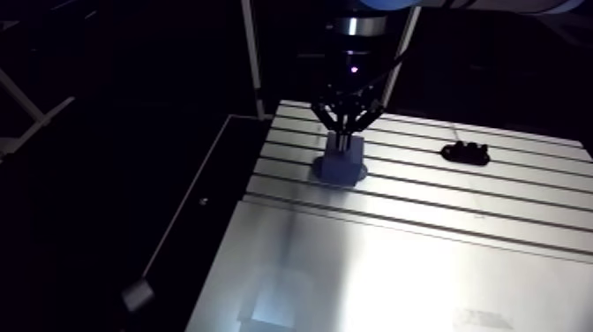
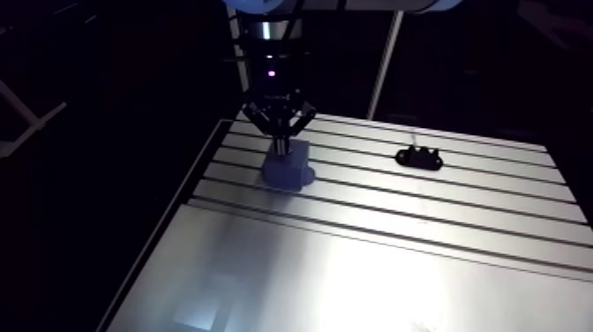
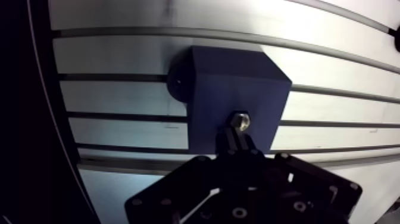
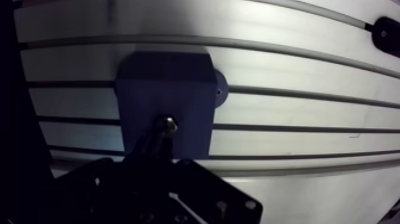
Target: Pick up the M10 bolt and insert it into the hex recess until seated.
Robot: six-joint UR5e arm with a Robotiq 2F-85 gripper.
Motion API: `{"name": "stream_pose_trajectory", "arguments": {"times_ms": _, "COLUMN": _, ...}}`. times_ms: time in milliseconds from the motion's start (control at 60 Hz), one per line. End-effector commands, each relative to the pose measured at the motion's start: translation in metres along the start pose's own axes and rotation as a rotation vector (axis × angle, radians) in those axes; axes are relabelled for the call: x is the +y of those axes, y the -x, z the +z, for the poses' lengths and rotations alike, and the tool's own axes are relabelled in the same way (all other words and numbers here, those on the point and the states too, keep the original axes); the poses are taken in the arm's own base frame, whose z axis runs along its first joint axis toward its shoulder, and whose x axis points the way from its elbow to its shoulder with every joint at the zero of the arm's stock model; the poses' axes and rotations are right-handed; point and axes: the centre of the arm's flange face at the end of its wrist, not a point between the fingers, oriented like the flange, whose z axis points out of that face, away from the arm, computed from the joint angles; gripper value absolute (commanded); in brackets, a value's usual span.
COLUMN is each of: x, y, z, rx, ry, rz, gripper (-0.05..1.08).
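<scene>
No word, label, brand, number or sign can be read anywhere. The blue block (image 3: 238,83) has plain faces. The slotted table (image 1: 397,265) bears only a faint pale patch (image 1: 484,318) near its front edge, too blurred to tell whether it is print.

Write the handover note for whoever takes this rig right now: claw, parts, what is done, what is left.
Claw: shut on the M10 bolt, right over the dark blue block.
Block: stands on the slotted table. A black part lies apart from it.
Done: bolt picked up and brought to the block's top face.
Left: press the bolt down until seated, then release. How deep it sits in the block cannot be seen.
</scene>
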Motion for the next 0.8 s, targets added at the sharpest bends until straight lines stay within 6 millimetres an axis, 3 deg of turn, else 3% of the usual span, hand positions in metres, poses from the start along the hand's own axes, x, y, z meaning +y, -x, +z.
{"name": "stream_pose_trajectory", "arguments": {"times_ms": 17, "x": 0.0000, "y": 0.0004, "z": 0.0007, "rx": -0.002, "ry": 0.000, "rz": 0.000, "gripper": 1.07}}
{"name": "stream_pose_trajectory", "arguments": {"times_ms": 800, "x": 0.0002, "y": 0.0005, "z": 0.0012, "rx": -0.002, "ry": 0.002, "rz": 0.000, "gripper": 1.07}}
